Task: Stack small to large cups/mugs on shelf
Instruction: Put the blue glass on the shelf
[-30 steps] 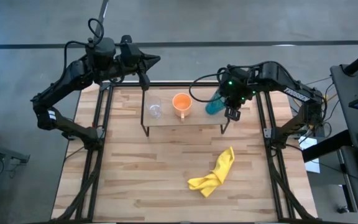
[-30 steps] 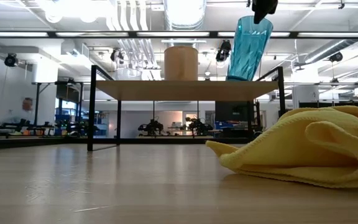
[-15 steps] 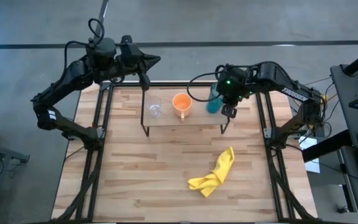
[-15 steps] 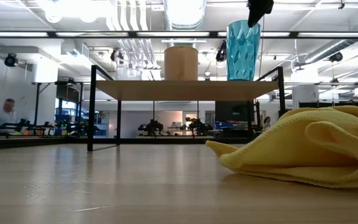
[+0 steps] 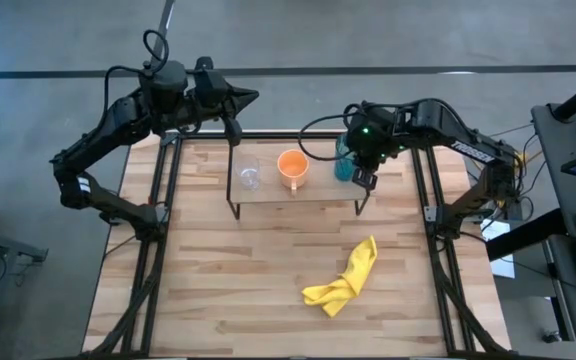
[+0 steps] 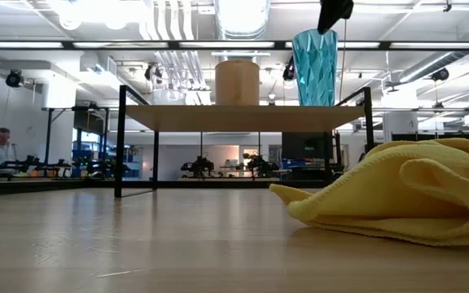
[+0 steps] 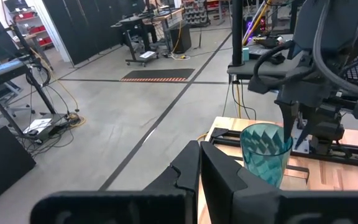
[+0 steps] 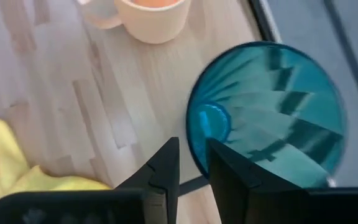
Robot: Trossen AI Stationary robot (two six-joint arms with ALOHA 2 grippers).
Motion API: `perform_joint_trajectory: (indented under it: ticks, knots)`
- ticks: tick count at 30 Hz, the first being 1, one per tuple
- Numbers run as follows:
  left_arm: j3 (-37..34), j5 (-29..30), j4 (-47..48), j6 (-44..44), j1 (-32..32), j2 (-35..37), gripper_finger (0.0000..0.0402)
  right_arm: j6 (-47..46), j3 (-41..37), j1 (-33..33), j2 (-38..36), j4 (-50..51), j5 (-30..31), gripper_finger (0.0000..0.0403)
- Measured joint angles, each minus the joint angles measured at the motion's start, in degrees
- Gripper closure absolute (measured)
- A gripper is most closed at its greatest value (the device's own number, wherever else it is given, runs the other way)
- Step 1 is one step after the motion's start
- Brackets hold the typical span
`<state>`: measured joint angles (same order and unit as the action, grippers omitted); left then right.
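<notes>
Since a second ago, the teal tumbler [image 5: 344,160] has been brought from a tilt to upright on the shelf [image 5: 268,190], just beside the orange mug [image 5: 292,166], with the small glass cup [image 5: 249,175] beyond the mug, so an ascending row is formed. In the high view, the right pincer [image 5: 361,176] is reached over the tumbler; the left pincer [image 5: 231,127] is parked behind the shelf. In the low view, the tumbler [image 6: 314,68] stands flat on the shelf [image 6: 243,117], the yellow cloth [image 6: 397,191] lying on the tabletop [image 6: 137,244]. In the right wrist view, the rim [image 8: 194,134] is between narrowly set fingers [image 8: 166,168].
</notes>
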<state>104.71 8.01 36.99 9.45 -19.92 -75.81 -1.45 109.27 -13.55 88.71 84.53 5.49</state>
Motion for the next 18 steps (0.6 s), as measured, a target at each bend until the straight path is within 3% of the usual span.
perform_joint_trajectory:
  ticks: [18]
  knots:
    - [-0.1,0.0,0.0,0.5,-0.2,0.0,0.0402,-1.1,0.0,0.7,2.5,-5.9,-1.4,0.0330]
